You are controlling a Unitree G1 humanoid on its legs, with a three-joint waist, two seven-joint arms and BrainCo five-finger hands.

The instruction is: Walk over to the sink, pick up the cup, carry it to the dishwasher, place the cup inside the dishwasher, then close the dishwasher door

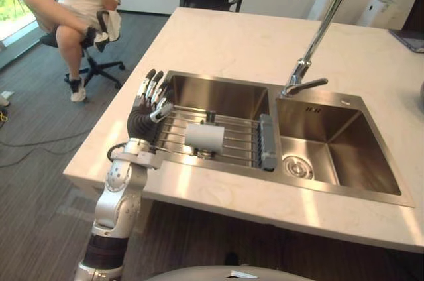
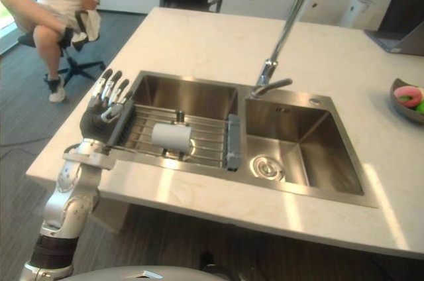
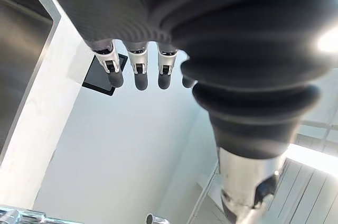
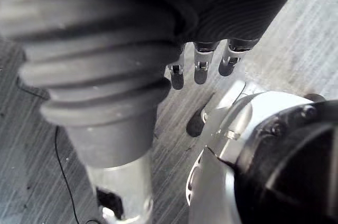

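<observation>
The pale stone countertop (image 1: 225, 36) holds a steel double sink (image 1: 371, 162), and a roll-up wire rack (image 1: 242, 140) spans the left basin. My left hand (image 1: 147, 105) is raised at that basin's left rim, fingers straight and slightly spread, holding nothing. My right hand (image 4: 201, 65) hangs above the floor (fingers straight too). The white cup (image 1: 204, 138) lies on its side on the rack, apart from my left hand.

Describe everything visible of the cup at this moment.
The cup is a plain white cylinder with a matte look; no handle shows and its material is unclear. It lies on its side across the bars of a wire rack spanning the left basin of the steel sink. Only the rack touches it. The left hand, fingers straight, hovers at the rack's left end, apart from the cup.
</observation>
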